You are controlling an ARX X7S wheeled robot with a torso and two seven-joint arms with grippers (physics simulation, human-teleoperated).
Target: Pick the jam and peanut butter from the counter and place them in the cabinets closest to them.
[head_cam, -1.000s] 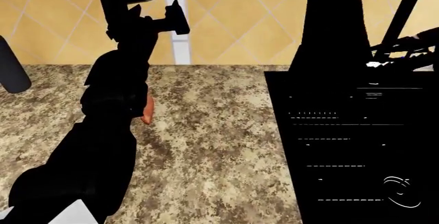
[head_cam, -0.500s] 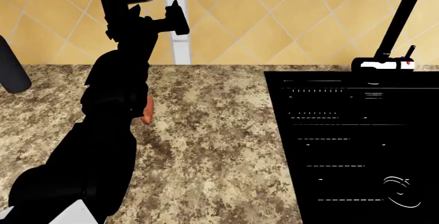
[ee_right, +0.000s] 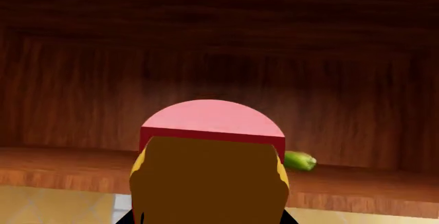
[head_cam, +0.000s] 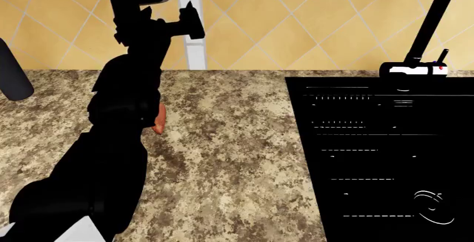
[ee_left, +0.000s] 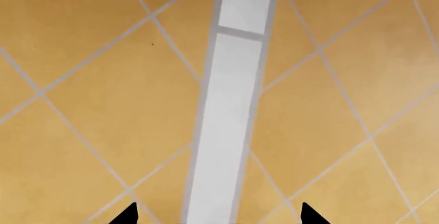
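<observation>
At far left in the head view we see a dark grey cylinder [head_cam: 13, 71] above the counter [head_cam: 222, 159]. Next, our left arm rises before the tiled wall [head_cam: 296, 25], its left gripper [head_cam: 188, 20] raised toward a white strip [head_cam: 191, 36]; in the wrist view its two tips stand apart with nothing between. An orange object [head_cam: 159, 119] peeks from behind the arm. To the right lies a black cooktop [head_cam: 381, 159]. In the right wrist view, the right gripper [ee_right: 209, 219] holds the peanut butter [ee_right: 209, 167] before a wooden cabinet [ee_right: 219, 54], with a green item [ee_right: 299, 160] on the shelf. The jam is not visible.
</observation>
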